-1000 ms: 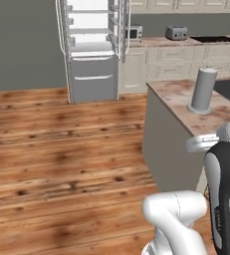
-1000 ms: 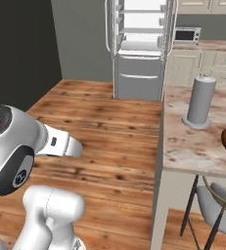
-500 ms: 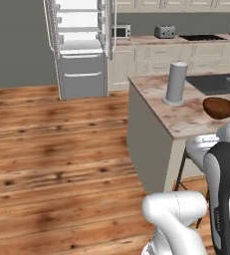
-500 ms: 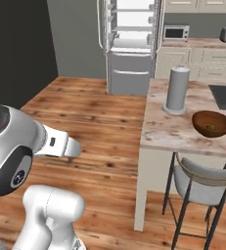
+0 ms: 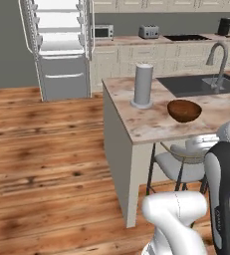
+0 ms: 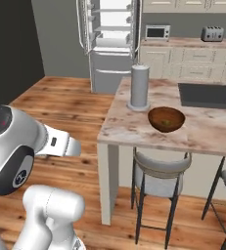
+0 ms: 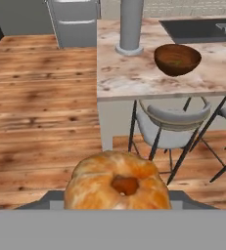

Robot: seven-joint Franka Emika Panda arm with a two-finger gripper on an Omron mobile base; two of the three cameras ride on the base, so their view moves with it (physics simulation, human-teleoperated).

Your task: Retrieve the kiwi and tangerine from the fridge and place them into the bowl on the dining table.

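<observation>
In the hand view the orange-brown tangerine (image 7: pixel 117 183) sits close up at the bottom, and my gripper (image 7: pixel 117 197) is shut on it, its fingertips hidden behind the fruit. Ahead, the dark-brown bowl (image 7: pixel 177 59) (image 5: pixel 184 110) (image 6: pixel 166 119) stands on the dining table (image 7: pixel 122 75) (image 5: pixel 146 124) (image 6: pixel 126 122) near its front edge. A small greenish spot shows inside the bowl; I cannot tell whether it is the kiwi. The fridge (image 5: pixel 61 50) (image 6: pixel 109 46) stands far back with its doors open and white shelves showing.
A tall grey cylinder (image 5: pixel 143 84) (image 6: pixel 139 87) stands on the table behind the bowl. The dark sink (image 5: pixel 193 84) and curved tap (image 5: pixel 217 62) lie to the right. Grey stools (image 6: pixel 158 168) (image 7: pixel 170 127) are tucked under the table's near side. Wood floor lies open to the left.
The whole picture has shifted: the base has driven and turned toward the island, so table and bowl are nearer and more central, the fridge farther left. The grip looks unchanged.
</observation>
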